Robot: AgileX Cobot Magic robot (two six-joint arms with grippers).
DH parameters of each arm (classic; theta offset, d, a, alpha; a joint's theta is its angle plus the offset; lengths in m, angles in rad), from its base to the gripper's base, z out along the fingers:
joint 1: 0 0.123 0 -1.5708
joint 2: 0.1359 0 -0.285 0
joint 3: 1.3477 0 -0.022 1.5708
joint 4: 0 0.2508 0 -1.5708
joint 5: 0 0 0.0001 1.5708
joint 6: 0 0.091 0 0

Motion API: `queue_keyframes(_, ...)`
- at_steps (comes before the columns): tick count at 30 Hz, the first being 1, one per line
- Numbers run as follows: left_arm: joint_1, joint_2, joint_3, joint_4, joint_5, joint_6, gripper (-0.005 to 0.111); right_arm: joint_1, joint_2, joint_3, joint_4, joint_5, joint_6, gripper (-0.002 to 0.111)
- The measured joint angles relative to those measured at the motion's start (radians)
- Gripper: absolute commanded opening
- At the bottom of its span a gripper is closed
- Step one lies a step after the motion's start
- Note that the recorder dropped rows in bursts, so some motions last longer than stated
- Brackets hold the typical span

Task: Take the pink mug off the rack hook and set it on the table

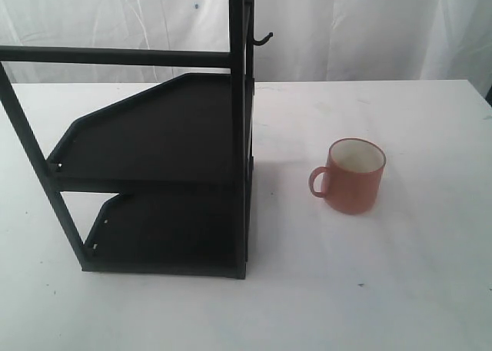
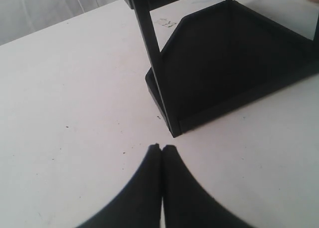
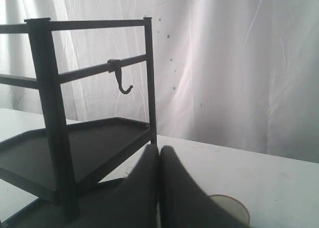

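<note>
right pincer (image 3: 159, 148): jaws together | rack hook (image 3: 122, 84): on upper rail (image 3: 84, 72) | pink mug (image 3: 233, 208): rim beside pincer
</note>
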Motion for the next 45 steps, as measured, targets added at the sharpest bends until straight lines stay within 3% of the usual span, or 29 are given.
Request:
queue_keyframes(21,0.0,0.0,0.0,0.0,0.0,0.0,0.0,0.0,-0.005,0.002,0.0,0.002,0.0,0.0)
queue_keyframes(28,0.0,0.0,0.0,0.0,0.0,0.0,0.0,-0.004,-0.025,0.08,-0.004,0.002,0.055,0.0)
queue_keyframes(45,0.0,0.0,0.0,0.0,0.001,0.0,0.0,-0.198,-0.257,0.287,-0.137,0.021,0.261,0.0)
